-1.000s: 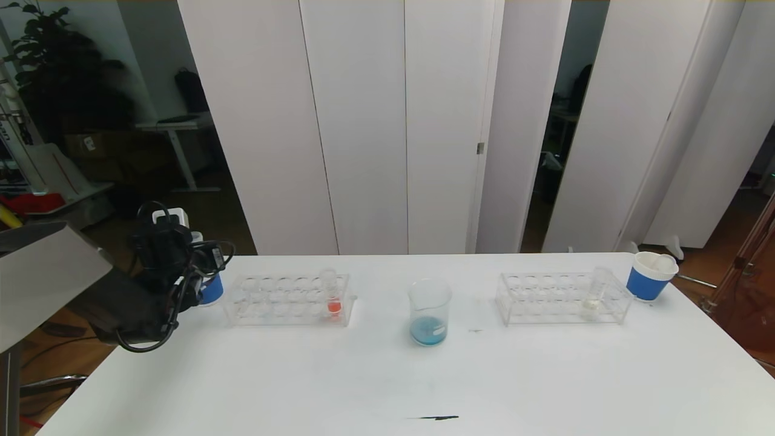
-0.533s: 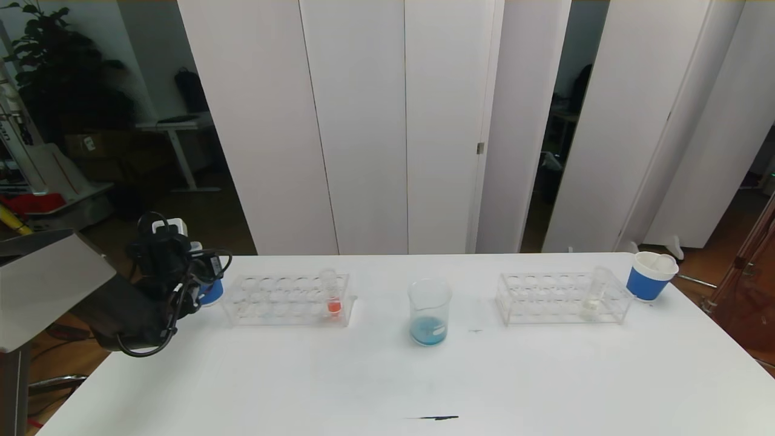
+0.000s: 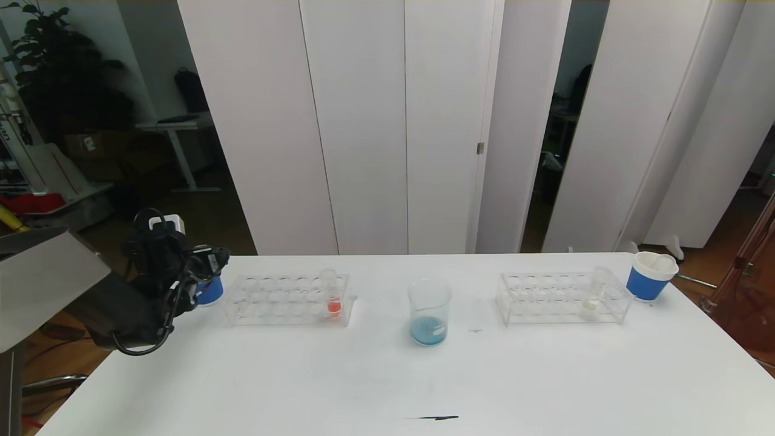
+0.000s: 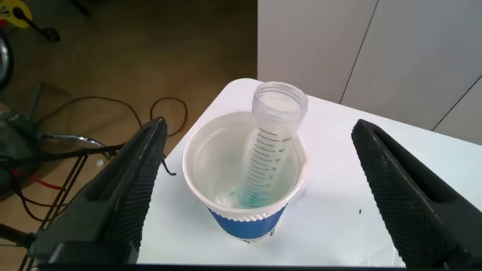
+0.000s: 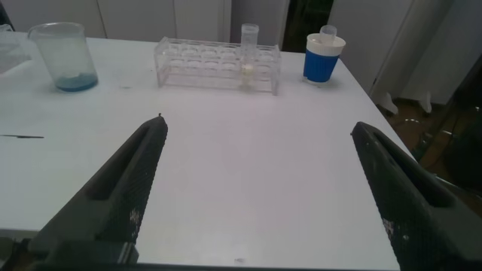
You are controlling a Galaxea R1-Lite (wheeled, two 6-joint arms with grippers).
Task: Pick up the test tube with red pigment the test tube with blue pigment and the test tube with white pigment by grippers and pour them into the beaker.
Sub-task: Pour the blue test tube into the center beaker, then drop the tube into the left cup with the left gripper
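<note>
The left hand hangs spread wide at the far left corner of the tabletop, directly above a blue-banded paper cup into which the test tube with blue pigment has been dropped; the tube leans against the cup's rim, nearly emptied, with only a bluish trace at its foot. The beaker stands mid-tabletop toward the far edge with blue liquid in its bottom, so the blue pour looks done. What matters next is the test tube with red pigment: it stands upright, long axis vertical, at the right end of the left rack, between the left hand and the beaker and far closer to that hand than to the other. Reaching it means travelling along the far edge toward the centre and closing on the tube from the side. The test tube with white pigment stands upright in the right rack, near the far right corner beside a second paper cup. The right hand, also wide open, waits at the near right edge, well apart from it.
</note>
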